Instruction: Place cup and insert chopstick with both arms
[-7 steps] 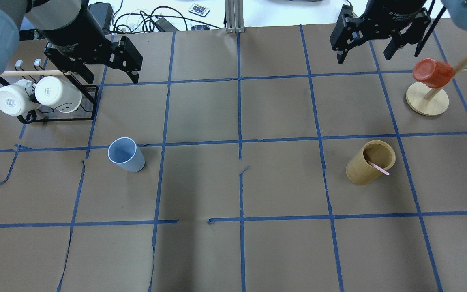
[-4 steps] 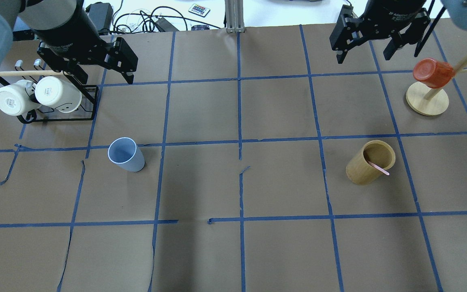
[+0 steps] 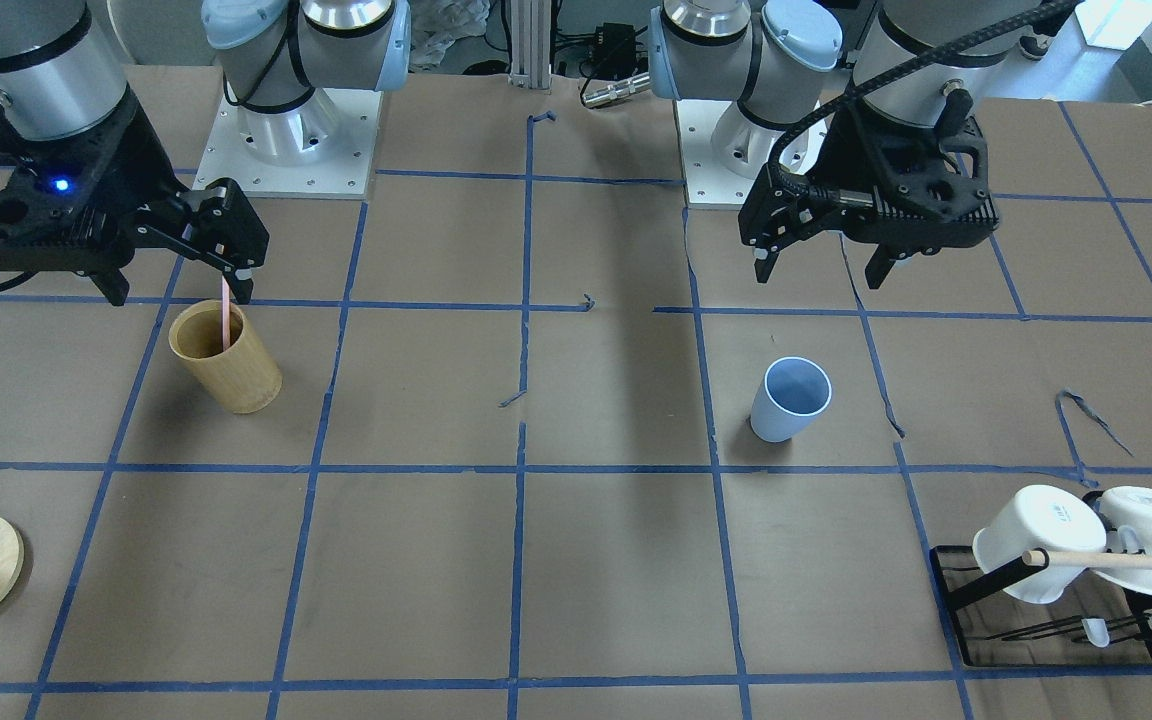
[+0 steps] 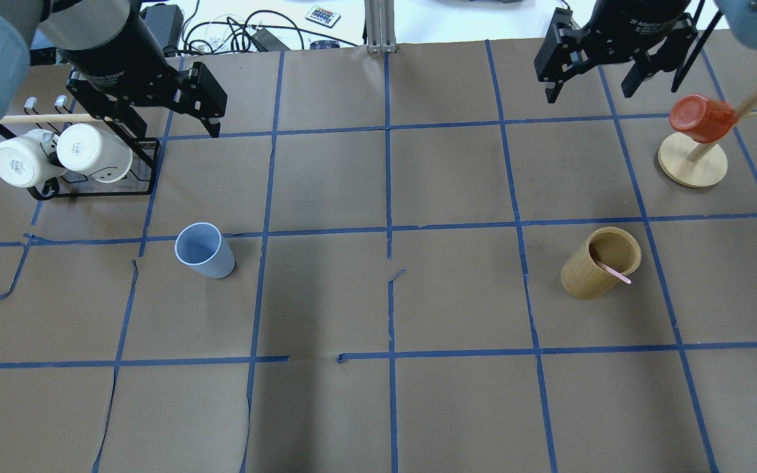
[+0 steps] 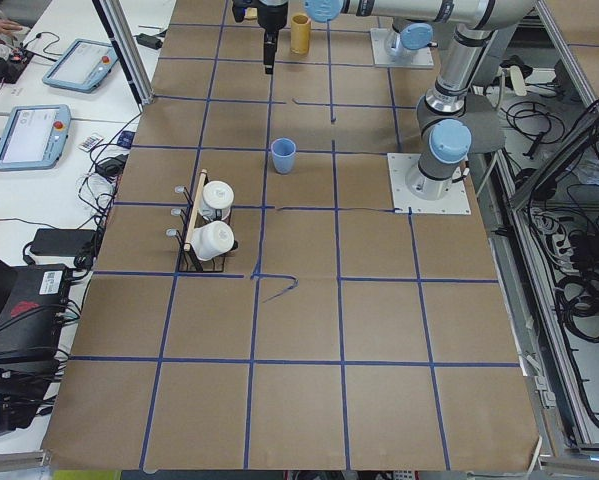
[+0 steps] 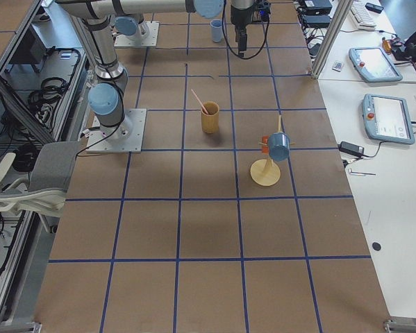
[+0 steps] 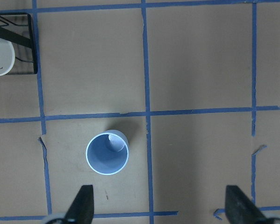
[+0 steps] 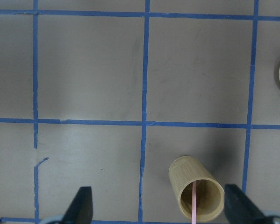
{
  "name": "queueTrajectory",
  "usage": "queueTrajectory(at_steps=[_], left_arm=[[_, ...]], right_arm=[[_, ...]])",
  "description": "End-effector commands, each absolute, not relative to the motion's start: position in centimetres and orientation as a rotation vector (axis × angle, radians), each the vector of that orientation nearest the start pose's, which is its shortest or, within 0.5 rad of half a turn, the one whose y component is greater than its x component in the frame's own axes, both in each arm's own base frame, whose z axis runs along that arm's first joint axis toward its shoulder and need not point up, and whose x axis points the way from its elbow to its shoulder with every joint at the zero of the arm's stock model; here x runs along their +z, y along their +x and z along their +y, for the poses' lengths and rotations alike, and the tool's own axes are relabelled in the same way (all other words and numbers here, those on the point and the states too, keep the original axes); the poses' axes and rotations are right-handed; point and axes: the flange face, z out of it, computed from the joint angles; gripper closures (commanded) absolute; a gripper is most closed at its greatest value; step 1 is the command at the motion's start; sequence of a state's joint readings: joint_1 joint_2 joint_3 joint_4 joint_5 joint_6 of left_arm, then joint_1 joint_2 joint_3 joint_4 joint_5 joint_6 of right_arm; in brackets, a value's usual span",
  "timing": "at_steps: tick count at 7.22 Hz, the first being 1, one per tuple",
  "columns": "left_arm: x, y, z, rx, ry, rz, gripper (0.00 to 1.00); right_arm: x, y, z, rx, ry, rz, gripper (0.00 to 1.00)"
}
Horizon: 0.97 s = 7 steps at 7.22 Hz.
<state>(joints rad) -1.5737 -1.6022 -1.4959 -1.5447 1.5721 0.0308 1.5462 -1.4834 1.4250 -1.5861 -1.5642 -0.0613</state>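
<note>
Since the earlier overhead frames only the left gripper point(image 4: 175, 128) is seen to have shifted, slightly sideways above the brown paper; everything else is found where it was. Taken from left to right in the overhead view, that gripper is held high with its jaws spread wide, and nothing is gripped in it. The cup point(image 4: 204, 251) is stood upright on the brown paper point(image 4: 326, 295), mouth up, well apart from the rack and from anything else. Through the left wrist camera it is seen from straight above, ahead of the fingers point(image 7: 82, 203) and off the midline toward the one on that view's left. A sideways correction is therefore judged to be needed before any descent is made. Farther right, the chopstick point(image 4: 615, 272) is leaned inside the tan wooden cylinder point(image 4: 582, 279), its long axis steep, its lower end hidden and its top passed over the rim. The right gripper point(image 4: 590, 95) is likewise held high, opened wide and empty; in its wrist view the cylinder is set right of the midline. The cup is thus nearer the left gripper and the chopstick nearer the right, and neither is yet touched. At the far right a red cup point(image 4: 704, 118) is hung on a wooden stand point(image 4: 692, 164).
</note>
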Motion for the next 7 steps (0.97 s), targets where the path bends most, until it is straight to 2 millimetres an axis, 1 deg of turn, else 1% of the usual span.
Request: queueTrajectory(at_steps=[1,2,3,4,5,6,7], left_arm=[[51.0,-13.5,-51.0,-0.103,0.053,3.137,0.00],[50.9,-13.4,-51.0,-0.101,0.057,3.134,0.00],[50.3,-12.4,-51.4,-0.079,0.053,3.134,0.00],[49.1,-11.2,-51.8,-0.045,0.105,3.130,0.00],[46.2,-9.3,-51.8,0.031,0.173,3.135,0.00],[42.6,-5.2,-52.1,0.047,0.164,3.143,0.00],[37.8,-1.9,-52.8,-0.020,0.245,3.138,0.00]], right_arm=[[51.7,12.1,-53.9,-0.116,-0.058,3.136,0.00],[51.7,12.1,-53.9,-0.116,-0.058,3.133,0.00],[51.7,12.1,-53.9,-0.116,-0.058,3.134,0.00],[51.7,12.0,-53.9,-0.116,-0.058,3.139,0.00],[51.7,12.0,-53.9,-0.116,-0.058,3.139,0.00],[51.7,12.0,-53.9,-0.116,-0.058,3.139,0.00],[51.7,12.0,-53.9,-0.116,-0.058,3.139,0.00]])
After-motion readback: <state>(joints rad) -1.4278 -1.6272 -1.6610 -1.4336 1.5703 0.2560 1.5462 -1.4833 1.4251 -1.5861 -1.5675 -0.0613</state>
